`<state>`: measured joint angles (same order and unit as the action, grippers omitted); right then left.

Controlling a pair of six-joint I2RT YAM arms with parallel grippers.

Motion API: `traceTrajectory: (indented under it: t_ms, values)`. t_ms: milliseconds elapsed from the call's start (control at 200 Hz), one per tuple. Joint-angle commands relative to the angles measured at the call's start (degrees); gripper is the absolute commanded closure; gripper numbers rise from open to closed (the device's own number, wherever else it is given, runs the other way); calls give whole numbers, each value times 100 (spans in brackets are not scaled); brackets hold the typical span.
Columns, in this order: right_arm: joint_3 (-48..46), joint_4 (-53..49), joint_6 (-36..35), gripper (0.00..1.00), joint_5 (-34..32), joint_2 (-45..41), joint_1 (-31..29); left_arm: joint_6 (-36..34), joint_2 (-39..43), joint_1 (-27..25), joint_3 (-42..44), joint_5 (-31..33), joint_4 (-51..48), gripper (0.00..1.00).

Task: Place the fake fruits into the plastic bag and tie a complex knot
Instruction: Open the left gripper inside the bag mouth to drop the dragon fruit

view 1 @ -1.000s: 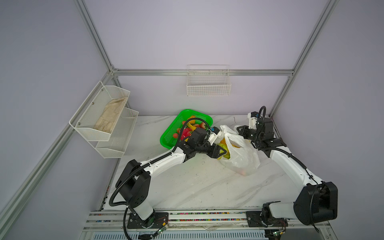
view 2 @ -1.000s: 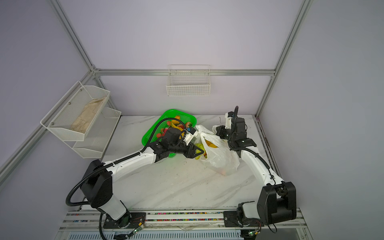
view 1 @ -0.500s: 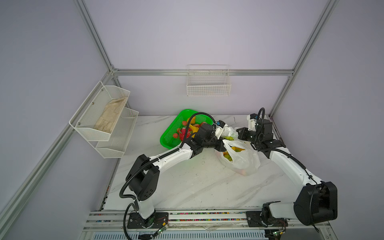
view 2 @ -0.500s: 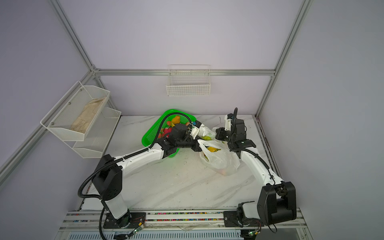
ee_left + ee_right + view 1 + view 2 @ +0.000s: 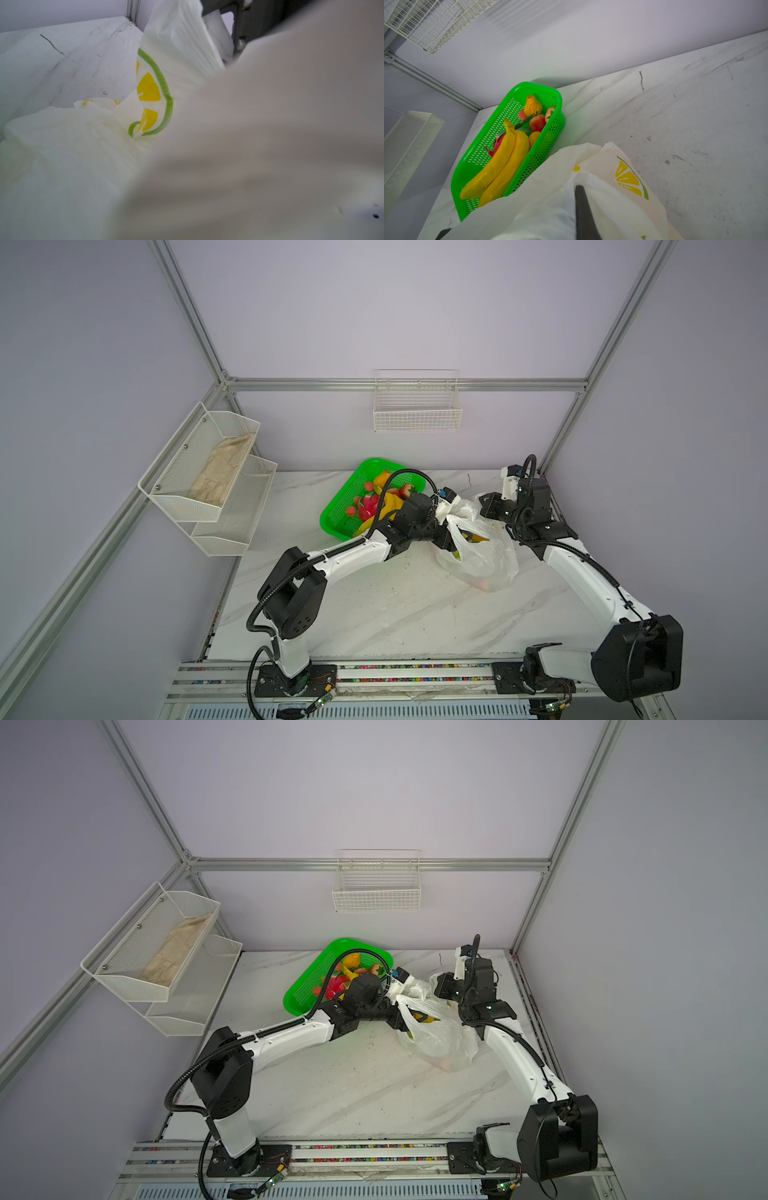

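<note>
Plastic bag (image 5: 484, 562) sits right of centre on the table (image 5: 395, 605), just right of the green basket (image 5: 345, 506) holding most fake fruits (image 5: 500, 164); some yellow shows inside the bag mouth. R gripper (image 5: 483, 508) is pinched tight on the bag's far top edge. L gripper (image 5: 451, 540) is at the bag's left rim, jaws hidden by plastic, so can't tell how wide.

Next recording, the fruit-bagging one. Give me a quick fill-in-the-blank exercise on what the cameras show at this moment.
1. The banana bunch lies in the ____ mesh basket.
2. The right claw is ____ on the plastic bag.
3. The beige cloth lies in the ____ tier of the white wall shelf.
4. The printed fruit slice on the bag has ____ segments.

Missing words: green; shut; upper; yellow.
</note>
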<state>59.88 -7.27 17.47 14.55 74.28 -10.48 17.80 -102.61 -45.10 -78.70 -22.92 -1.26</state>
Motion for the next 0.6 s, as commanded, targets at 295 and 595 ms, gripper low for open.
traceTrajectory:
  t_ms: [295,595]
  values:
    - [336,-62,-56,100,218,382,25,-1111,1550,361,1045,542,-321,15]
    - [495,112,-16,100,732,753,27,-1677,1547,362,431,1509,-760,10]
